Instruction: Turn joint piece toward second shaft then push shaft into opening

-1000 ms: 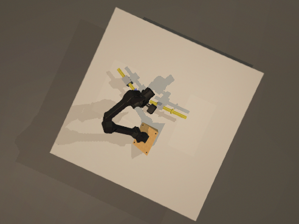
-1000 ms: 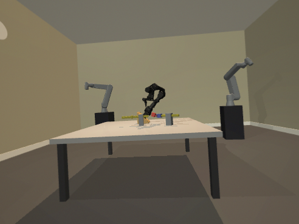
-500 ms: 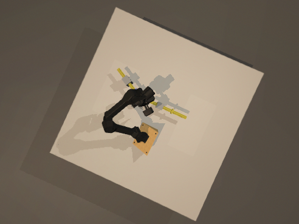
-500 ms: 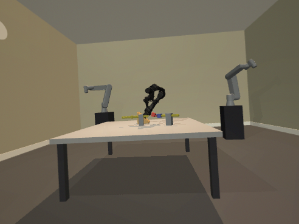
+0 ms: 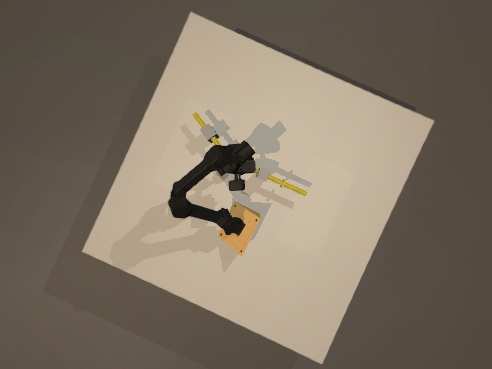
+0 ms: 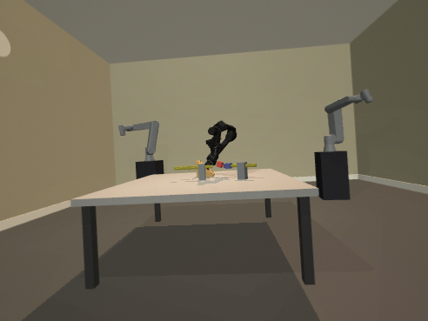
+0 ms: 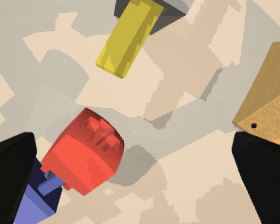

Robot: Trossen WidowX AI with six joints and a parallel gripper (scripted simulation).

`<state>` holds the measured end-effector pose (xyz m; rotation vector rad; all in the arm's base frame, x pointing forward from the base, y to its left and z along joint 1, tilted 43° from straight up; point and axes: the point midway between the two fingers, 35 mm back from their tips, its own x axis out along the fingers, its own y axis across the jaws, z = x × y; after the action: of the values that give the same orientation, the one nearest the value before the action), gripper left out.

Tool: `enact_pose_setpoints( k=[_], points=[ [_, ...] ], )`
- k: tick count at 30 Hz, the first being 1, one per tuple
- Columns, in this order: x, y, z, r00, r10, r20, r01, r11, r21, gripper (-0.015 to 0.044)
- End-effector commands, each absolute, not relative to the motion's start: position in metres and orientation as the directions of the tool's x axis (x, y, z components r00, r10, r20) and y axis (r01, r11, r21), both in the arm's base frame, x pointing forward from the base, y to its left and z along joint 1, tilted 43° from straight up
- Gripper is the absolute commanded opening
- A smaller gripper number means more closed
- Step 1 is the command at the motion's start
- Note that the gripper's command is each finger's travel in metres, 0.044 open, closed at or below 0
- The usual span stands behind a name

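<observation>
The red joint piece (image 7: pixel 82 160) (image 6: pixel 220 164) hangs on a blue hinge part (image 7: pixel 35 202) (image 6: pixel 227 165) at the end of the first yellow shaft (image 5: pixel 200 120) (image 6: pixel 251 165), held in a grey block (image 5: pixel 209 132) (image 6: pixel 242 170). In the wrist view its opening faces up and right. The second yellow shaft (image 7: pixel 127 40) (image 5: pixel 295 190) (image 6: pixel 187 168) passes through the other grey block (image 6: pixel 201 171); its near end is apart from the red piece. My gripper (image 7: pixel 135 143) is open and empty. The red piece shows nearer the left finger; touching cannot be told. The arm hides the joint in the top view.
My arm's base stands on a wooden plate (image 5: pixel 247 245) (image 7: pixel 267 100), which shows behind the right finger in the wrist view. The pale table (image 5: pixel 345 140) (image 6: pixel 196 189) bears everything. Two grey arms (image 6: pixel 152 137) (image 6: pixel 336 122) stand on black pedestals beyond the table.
</observation>
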<state>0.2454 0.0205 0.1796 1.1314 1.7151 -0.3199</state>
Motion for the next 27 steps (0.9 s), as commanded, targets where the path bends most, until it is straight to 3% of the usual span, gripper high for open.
enact_pose_setpoints(
  k=[1, 14, 27],
  points=[
    [0.2459, 0.0215, 0.1769, -0.058, 0.528, -0.847, 0.852, 0.468, 0.233, 0.0440],
    [0.2462, 0.0259, 0.1727, -0.083, 0.520, -0.850, 0.981, 0.192, 0.022, 0.0440],
    [0.2462, 0.0294, 0.1693, -0.103, 0.513, -0.852, 0.987, -0.052, -0.151, 0.0440]
  ],
)
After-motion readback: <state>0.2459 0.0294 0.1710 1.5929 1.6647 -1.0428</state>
